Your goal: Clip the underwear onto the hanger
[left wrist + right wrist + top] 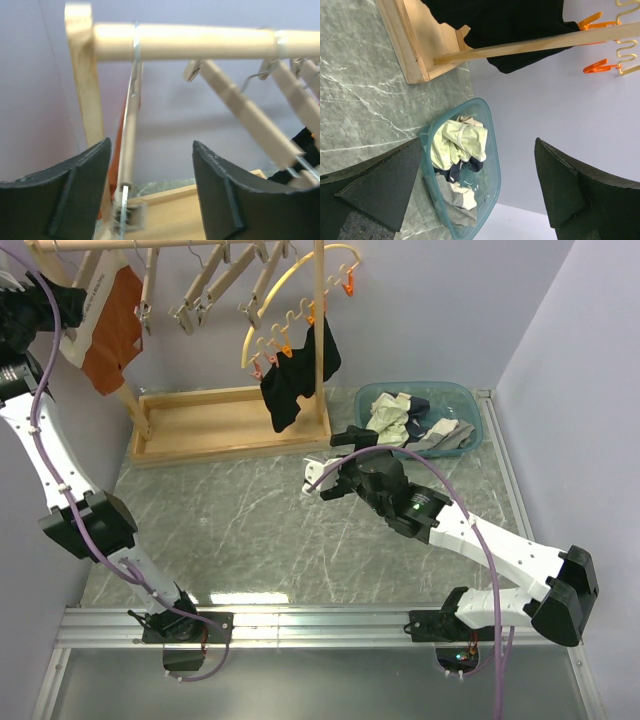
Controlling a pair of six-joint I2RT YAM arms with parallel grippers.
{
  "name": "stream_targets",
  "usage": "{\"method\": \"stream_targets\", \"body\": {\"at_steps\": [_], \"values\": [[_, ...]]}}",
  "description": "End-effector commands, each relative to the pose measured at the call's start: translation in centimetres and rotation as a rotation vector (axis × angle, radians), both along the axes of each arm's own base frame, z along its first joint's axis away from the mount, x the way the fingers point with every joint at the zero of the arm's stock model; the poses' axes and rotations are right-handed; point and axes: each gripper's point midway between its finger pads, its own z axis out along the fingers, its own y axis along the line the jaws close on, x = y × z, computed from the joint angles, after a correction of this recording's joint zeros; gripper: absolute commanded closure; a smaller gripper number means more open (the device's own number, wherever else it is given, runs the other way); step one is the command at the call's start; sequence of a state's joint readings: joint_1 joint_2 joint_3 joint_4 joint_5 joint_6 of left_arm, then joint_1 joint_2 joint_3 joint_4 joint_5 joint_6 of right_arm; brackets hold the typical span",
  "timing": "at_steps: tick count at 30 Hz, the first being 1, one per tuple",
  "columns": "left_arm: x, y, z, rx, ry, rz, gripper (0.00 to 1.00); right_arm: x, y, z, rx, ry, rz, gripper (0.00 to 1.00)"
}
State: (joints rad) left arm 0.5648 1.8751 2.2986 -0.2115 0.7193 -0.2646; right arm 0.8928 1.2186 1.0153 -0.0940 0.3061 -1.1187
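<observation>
Underwear (112, 332): rust-orange with an off-white waistband, its dark print too small to read; it hung from the hanger (128, 145) at the left end of the rack (230, 425). Left gripper (151, 145) stood partly open and empty, facing that hanger. Right gripper (318, 478) was spread wide, holding nothing, above the surface (250, 530) near the bin (480, 420).

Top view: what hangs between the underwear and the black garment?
Several wooden clip hangers, bunched, tilted and with nothing clipped on, hang between the underwear and the black garment. The top external view shows this.
</observation>
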Motion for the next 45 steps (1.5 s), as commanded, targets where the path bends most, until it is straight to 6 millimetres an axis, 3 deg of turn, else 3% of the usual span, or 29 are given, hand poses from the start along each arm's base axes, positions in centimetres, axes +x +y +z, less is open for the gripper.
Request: {"method": "stream_targets", "body": {"at_steps": [1,7,9,11,15,22,29,30,32,33,34,36,37,38,40,42,45], "values": [[-3.5,-2.2,4.5,0.055,-0.085,-0.018,0.23,-0.3,-0.8,2.1,0.064,-0.030,-0.020,0.00],[-5.6,-2.7,6.5,0.078,-0.115,0.012,0.12,-0.5,-1.2,2.3,0.072,-0.025,-0.027,0.00],[-6.2,-2.1,6.2,0.071,-0.100,0.034,0.09,-0.6,-1.2,2.4,0.080,-0.017,-0.028,0.00],[-7.8,-1.9,6.7,0.075,-0.105,0.054,0.07,-0.7,-1.3,2.2,0.084,-0.011,-0.027,0.00],[-10.1,-1.4,5.6,0.054,-0.053,0.078,0.01,-0.7,-1.9,2.0,0.110,0.010,-0.047,0.00],[-15.9,-5.6,2.2,0.112,0.094,0.041,0.01,-0.2,-4.2,1.9,0.206,0.104,-0.127,0.00],[-18.9,-8.9,-7.2,0.136,0.350,-0.019,0.01,-0.1,-7.3,1.2,0.363,0.241,-0.237,0.00],[-19.5,-9.5,-9.5,0.134,0.408,-0.039,0.01,0.0,-8.1,0.7,0.412,0.290,-0.271,0.00],[-19.6,-11.0,-12.1,0.135,0.471,-0.085,0.01,-0.3,-9.2,0.3,0.464,0.352,-0.310,0.00],[-19.8,-11.8,-14.8,0.137,0.524,-0.117,0.01,-0.3,-9.8,0.0,0.524,0.393,-0.341,0.00],[-19.5,-13.3,-16.1,0.151,0.544,-0.157,0.01,-0.5,-10.3,-1.0,0.535,0.424,-0.363,0.00],[-19.3,-13.9,-20.2,0.160,0.624,-0.153,0.01,-1.1,-11.0,-1.6,0.595,0.458,-0.396,0.00],[-19.2,-15.6,-21.4,0.172,0.641,-0.208,0.01,-1.2,-11.7,-2.8,0.611,0.488,-0.421,0.00],[-19.4,-16.6,-23.8,0.156,0.691,-0.254,0.01,-1.4,-12.1,-3.2,0.628,0.506,-0.438,0.00],[-18.8,-19.1,-25.3,0.156,0.702,-0.318,0.01,-1.9,-12.9,-4.3,0.681,0.548,-0.482,0.00],[-18.9,-21.6,-28.4,0.144,0.775,-0.375,0.01,-2.5,-13.7,-5.6,0.714,0.580,-0.525,0.00],[-17.8,-23.8,-31.3,0.140,0.822,-0.382,0.01,-3.2,-14.1,-6.9,0.751,0.611,-0.556,0.00]]}}
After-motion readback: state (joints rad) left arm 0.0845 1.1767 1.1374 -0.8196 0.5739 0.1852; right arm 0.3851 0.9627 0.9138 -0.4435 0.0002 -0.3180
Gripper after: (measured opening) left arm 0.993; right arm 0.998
